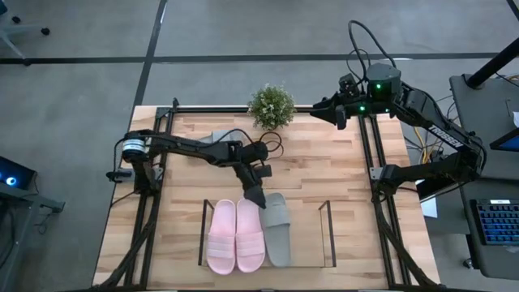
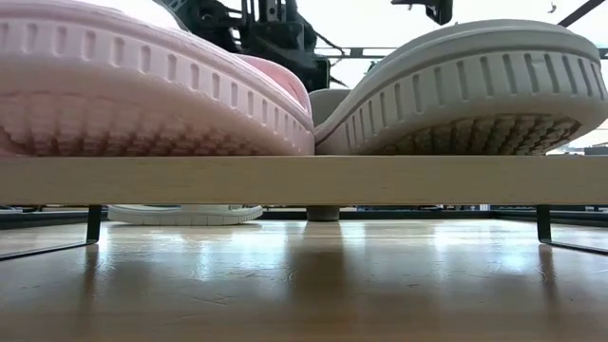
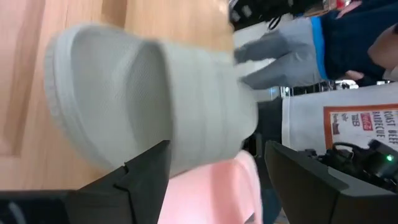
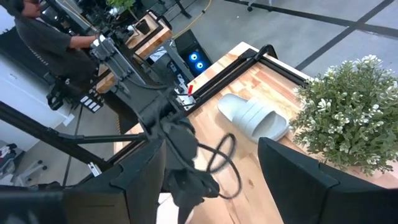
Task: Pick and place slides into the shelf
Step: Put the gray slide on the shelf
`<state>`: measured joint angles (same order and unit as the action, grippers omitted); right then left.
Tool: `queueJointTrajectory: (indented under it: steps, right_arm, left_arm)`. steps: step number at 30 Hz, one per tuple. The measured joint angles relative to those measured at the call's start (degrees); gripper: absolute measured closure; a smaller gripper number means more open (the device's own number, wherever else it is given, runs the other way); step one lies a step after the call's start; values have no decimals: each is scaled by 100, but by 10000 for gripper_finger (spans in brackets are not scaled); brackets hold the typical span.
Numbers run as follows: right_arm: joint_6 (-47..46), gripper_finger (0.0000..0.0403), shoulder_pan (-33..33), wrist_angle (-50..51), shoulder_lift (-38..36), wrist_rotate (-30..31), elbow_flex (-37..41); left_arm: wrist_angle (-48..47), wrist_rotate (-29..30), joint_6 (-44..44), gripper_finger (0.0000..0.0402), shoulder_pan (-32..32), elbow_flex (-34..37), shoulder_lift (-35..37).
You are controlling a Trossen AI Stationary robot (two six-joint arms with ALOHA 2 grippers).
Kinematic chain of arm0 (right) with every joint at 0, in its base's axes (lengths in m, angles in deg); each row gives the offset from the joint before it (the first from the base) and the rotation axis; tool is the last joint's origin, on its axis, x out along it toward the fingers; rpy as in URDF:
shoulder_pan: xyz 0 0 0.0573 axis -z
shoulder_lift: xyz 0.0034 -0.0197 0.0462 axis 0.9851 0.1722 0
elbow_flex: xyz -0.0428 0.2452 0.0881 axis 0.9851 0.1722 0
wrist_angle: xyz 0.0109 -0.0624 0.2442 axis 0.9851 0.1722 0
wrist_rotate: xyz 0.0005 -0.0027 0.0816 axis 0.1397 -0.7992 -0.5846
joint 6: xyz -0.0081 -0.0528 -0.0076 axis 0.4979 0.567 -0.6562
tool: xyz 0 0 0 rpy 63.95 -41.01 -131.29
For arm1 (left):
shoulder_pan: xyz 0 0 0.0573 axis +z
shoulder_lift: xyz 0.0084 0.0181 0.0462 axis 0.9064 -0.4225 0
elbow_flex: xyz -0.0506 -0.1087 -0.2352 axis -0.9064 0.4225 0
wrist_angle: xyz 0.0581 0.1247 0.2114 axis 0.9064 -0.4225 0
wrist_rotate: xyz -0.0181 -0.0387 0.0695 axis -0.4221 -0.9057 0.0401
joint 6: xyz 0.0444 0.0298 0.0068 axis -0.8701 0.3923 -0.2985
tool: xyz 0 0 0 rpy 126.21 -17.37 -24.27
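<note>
The shelf [image 1: 312, 235], a wood base with thin black wire ends, stands at the table's near middle. Two pink slides [image 1: 235, 237] and a grey slide [image 1: 278, 231] lie side by side on its base, soles down [image 2: 465, 90]. My left gripper [image 1: 258, 197] hangs open just above the far end of that grey slide [image 3: 143, 106], its fingers spread and touching nothing I can see. Another grey slide [image 1: 217, 139] lies flat on the table at the far left [image 4: 255, 117]. My right gripper [image 1: 336, 113] is raised at the far right, open and with nothing between its fingers.
A small potted plant [image 1: 272, 105] stands at the table's far edge, next to the loose grey slide. Black frame rails [image 1: 377, 174] run along both sides of the table. The shelf has bare base right of the grey slide. A person [image 4: 43, 37] is beyond the table's left side.
</note>
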<state>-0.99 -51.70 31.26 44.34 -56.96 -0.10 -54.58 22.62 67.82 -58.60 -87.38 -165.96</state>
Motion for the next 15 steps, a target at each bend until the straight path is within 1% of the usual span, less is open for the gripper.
queueJointTrajectory:
  steps: [2,6,10,12,13,15]
  right_arm:
    - [-4,157,2,-8,0,2,0]
    - [-14,158,0,-6,0,-1,0]
    - [9,156,-3,-10,0,-22,0]
    - [26,157,-1,-9,0,-22,0]
    - [63,157,-1,-10,0,-23,0]
    - [192,160,-1,-10,0,-27,0]
  left_arm:
    - [21,110,-10,157,39,-8,141]
    - [-222,186,-22,157,120,7,529]
    - [-186,554,-201,157,120,-1,1155]
    - [-66,795,-301,157,114,-16,1527]
    - [98,1014,-378,157,111,-44,1727]
    - [250,1741,-615,157,87,-56,2167]
